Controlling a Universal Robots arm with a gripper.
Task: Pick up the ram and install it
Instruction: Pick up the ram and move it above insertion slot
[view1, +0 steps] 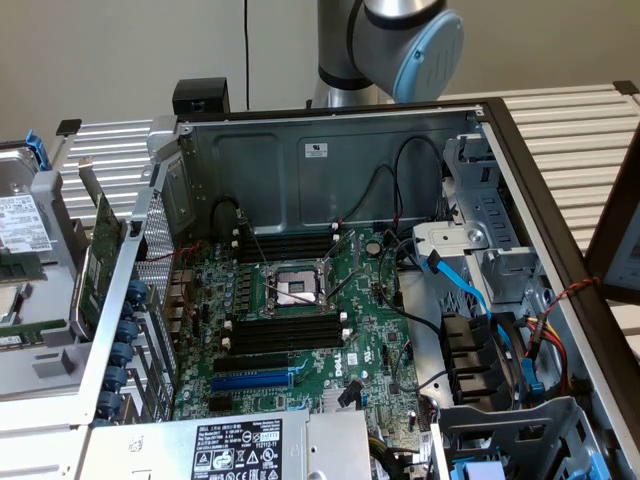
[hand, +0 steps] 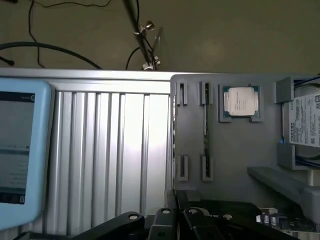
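Observation:
The ram is a thin green stick standing on edge in a slotted holder of the grey parts tray. My gripper is just short of the tray's near edge, a little to one side of the ram, shut with nothing between its black fingers. In the exterior view the tray lies left of the open computer case, and a green strip on it looks like the ram. Black memory slots lie beside the processor socket on the motherboard. The arm's elbow stands behind the case.
A processor chip and a hard drive share the tray. A green expansion card stands at the case's left wall. Cables and blue drive bays fill the case's right side. A light-blue framed screen sits on the ribbed table.

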